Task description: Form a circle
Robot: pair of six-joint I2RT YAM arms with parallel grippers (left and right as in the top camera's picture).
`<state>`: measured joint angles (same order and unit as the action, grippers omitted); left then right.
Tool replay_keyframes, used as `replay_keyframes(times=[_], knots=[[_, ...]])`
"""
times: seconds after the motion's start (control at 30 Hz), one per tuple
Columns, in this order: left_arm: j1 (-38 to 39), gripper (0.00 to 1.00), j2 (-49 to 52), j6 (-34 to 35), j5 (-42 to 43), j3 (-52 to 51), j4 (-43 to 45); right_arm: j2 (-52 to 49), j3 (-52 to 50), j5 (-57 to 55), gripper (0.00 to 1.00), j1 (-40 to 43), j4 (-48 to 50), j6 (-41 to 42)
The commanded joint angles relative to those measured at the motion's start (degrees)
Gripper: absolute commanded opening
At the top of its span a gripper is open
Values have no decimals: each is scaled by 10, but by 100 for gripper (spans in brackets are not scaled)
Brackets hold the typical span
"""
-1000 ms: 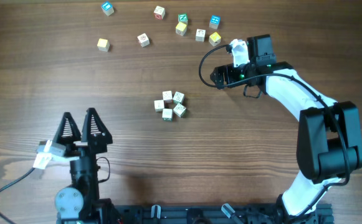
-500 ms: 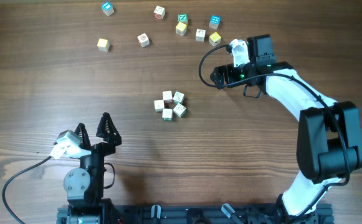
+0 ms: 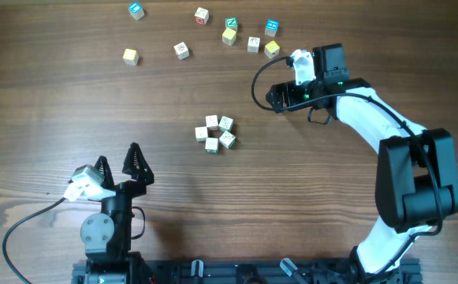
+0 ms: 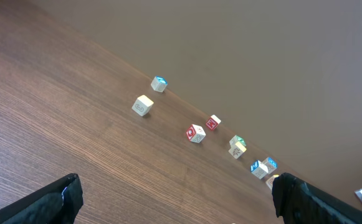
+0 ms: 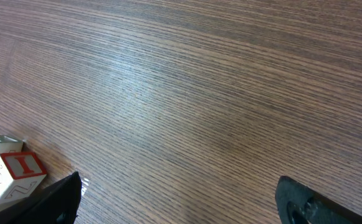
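The circle (image 3: 215,132) is a tight ring of five tiny pale cubes in mid-table in the overhead view. My right gripper (image 3: 280,96) hangs up and to the right of it, open and holding nothing. In the right wrist view the right gripper (image 5: 177,186) stands wide over bare wood, and a red-faced cube (image 5: 9,176) sits just left of its left finger. My left gripper (image 3: 118,162) is at the front left, well apart from the ring, open and empty. In the left wrist view the left gripper (image 4: 176,183) spans bare table.
Loose cubes lie scattered along the far edge: a blue cube (image 3: 136,10), a yellow cube (image 3: 130,56), a pale cube (image 3: 181,50), a green cube (image 3: 231,24) and several more close to the right wrist. The left wrist view shows this row, with a red cube (image 4: 195,133) in it.
The left arm swung a little to the right and turned, its fingers now pointing up-right; it has held still for the last half second. The right arm and all cubes stayed put.
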<state>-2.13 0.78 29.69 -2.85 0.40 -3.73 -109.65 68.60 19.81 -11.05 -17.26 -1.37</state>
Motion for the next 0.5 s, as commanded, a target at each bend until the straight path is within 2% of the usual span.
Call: replay_keyframes(times=[0.0, 0.27, 0.4, 0.47], knots=[[-4, 100, -6, -12, 9, -1, -4, 11, -3, -6, 100, -1, 1, 3], [-4, 100, -6, -12, 9, -1, -4, 19, -4, -6, 100, 0, 1, 3], [-4, 100, -6, -12, 9, -1, -4, 107, -9, -6, 100, 2, -1, 3], [-4, 100, -6, -12, 9, -1, -4, 159, -10, -48, 100, 3, -5, -18]])
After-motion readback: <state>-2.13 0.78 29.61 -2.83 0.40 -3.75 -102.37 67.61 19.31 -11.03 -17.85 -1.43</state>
